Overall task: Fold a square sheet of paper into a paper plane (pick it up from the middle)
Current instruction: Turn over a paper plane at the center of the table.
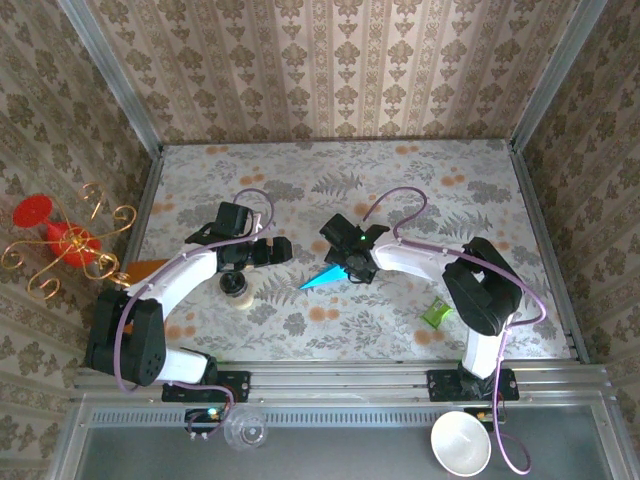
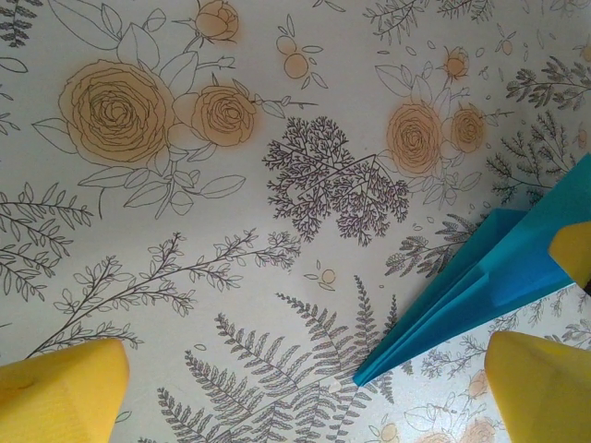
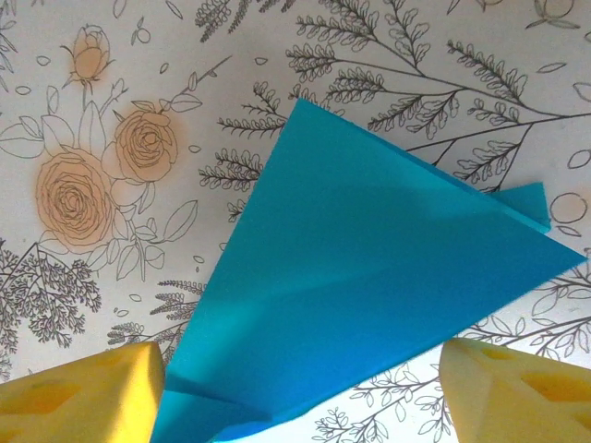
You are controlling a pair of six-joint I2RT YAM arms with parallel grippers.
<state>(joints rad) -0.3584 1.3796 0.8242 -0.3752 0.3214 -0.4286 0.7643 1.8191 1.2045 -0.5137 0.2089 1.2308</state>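
The square sheet of paper is folded into a narrow teal-blue paper plane [image 1: 322, 278] that lies flat on the floral table, its tip pointing left. My right gripper [image 1: 347, 262] hovers over its wide tail. In the right wrist view the plane [image 3: 369, 277] lies between and below the yellow fingers [image 3: 78, 392], and the right gripper [image 3: 303, 392] is open. My left gripper [image 1: 275, 250] is just left of the tip, apart from it. In the left wrist view the plane [image 2: 480, 286] points in from the right, and the left gripper [image 2: 300, 392] is wide open above bare table.
A small green crumpled wrapper [image 1: 434, 314] lies near the right arm's base. An orange mat [image 1: 145, 268] pokes out at the left edge, and a small round container [image 1: 236, 288] sits under the left arm. A white bowl [image 1: 461, 442] and a clear cup [image 1: 245, 430] stand off the table in front.
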